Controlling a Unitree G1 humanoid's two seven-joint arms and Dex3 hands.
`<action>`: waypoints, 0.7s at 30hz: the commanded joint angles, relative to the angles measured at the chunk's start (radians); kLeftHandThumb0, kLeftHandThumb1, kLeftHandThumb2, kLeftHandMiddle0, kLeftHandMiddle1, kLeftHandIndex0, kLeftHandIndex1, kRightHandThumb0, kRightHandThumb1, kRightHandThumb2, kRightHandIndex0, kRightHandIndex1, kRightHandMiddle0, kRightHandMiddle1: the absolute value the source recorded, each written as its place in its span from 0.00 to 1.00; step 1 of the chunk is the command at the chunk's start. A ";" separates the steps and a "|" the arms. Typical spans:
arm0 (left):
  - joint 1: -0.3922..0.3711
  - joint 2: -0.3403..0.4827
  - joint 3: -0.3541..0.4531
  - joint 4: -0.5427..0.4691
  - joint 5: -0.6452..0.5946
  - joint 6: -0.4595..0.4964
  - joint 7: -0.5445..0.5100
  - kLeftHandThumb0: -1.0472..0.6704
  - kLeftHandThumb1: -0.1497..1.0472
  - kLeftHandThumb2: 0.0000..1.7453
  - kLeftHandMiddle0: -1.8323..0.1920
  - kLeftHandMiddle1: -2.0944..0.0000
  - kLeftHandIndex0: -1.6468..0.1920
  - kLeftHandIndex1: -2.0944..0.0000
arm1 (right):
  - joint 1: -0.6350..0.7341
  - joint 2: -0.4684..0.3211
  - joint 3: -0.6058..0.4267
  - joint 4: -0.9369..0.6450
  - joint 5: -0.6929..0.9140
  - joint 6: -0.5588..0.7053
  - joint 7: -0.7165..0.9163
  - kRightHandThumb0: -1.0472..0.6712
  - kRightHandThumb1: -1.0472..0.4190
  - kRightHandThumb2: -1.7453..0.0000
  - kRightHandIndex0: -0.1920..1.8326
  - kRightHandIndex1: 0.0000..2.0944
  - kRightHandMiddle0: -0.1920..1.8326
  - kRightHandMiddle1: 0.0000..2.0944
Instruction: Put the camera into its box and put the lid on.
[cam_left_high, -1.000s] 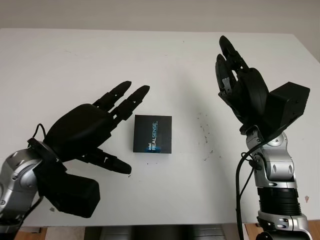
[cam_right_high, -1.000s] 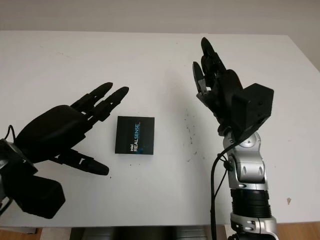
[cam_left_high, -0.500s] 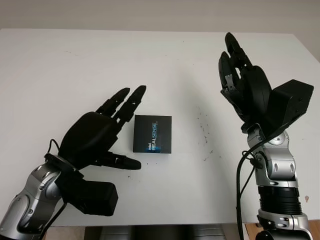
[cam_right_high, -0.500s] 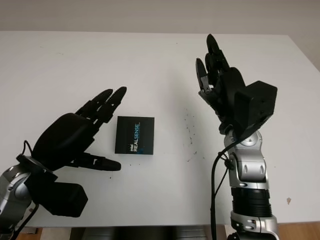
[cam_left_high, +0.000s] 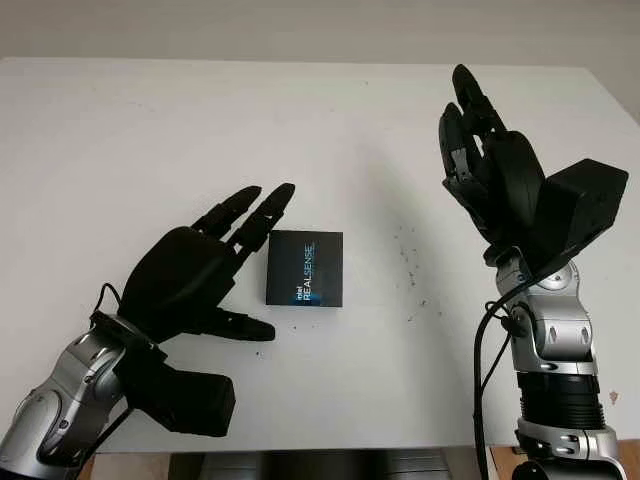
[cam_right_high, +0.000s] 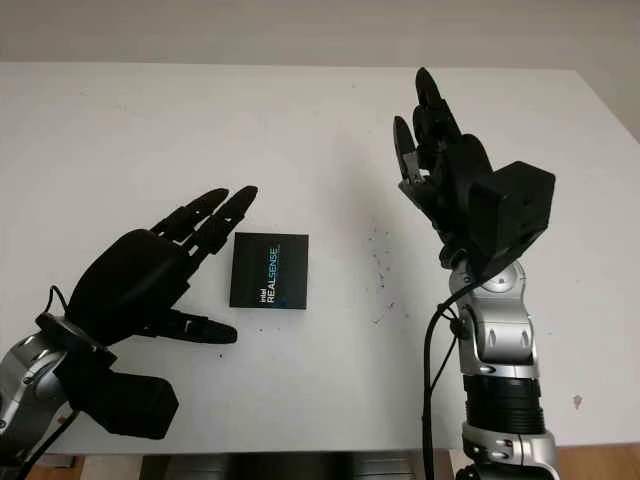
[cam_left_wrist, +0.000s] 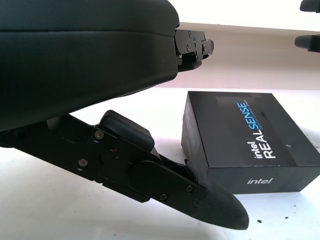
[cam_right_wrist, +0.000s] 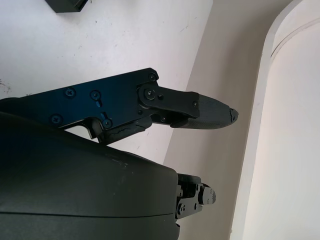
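Observation:
A black box (cam_left_high: 305, 267) printed "intel REALSENSE" lies closed in the middle of the white table (cam_left_high: 320, 120); the left wrist view shows the box (cam_left_wrist: 247, 140) close up with its lid on. My left hand (cam_left_high: 215, 265) hovers just left of the box, open and holding nothing, its fingertips (cam_left_high: 278, 193) near the box's far left corner and its thumb (cam_left_high: 240, 327) by the near left corner. My right hand (cam_left_high: 480, 150) is raised well to the right of the box, open and empty.
Small dark specks (cam_left_high: 410, 270) dot the table to the right of the box. The table's right edge (cam_left_high: 615, 110) runs close behind my right arm, and its front edge (cam_left_high: 350, 448) lies near my forearms.
My left hand has lowered slightly, staying by the box. My right hand has held still.

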 joint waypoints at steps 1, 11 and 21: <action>-0.002 0.006 -0.011 0.002 0.013 -0.007 0.018 0.09 0.89 0.02 0.87 0.94 0.92 0.96 | -0.009 -0.009 -0.004 -0.024 -0.001 -0.006 -0.004 0.26 0.00 0.69 0.08 0.02 0.11 0.00; -0.024 -0.016 -0.038 0.005 0.016 0.030 0.006 0.08 0.95 0.04 0.89 0.94 0.93 0.97 | -0.002 0.000 -0.004 -0.033 0.004 0.002 -0.017 0.26 0.00 0.69 0.08 0.02 0.11 0.00; -0.030 -0.047 -0.068 -0.003 -0.014 0.069 -0.040 0.09 0.90 0.03 0.89 0.95 0.93 0.97 | 0.004 0.003 -0.004 -0.034 0.010 -0.003 -0.018 0.27 0.00 0.68 0.07 0.02 0.09 0.00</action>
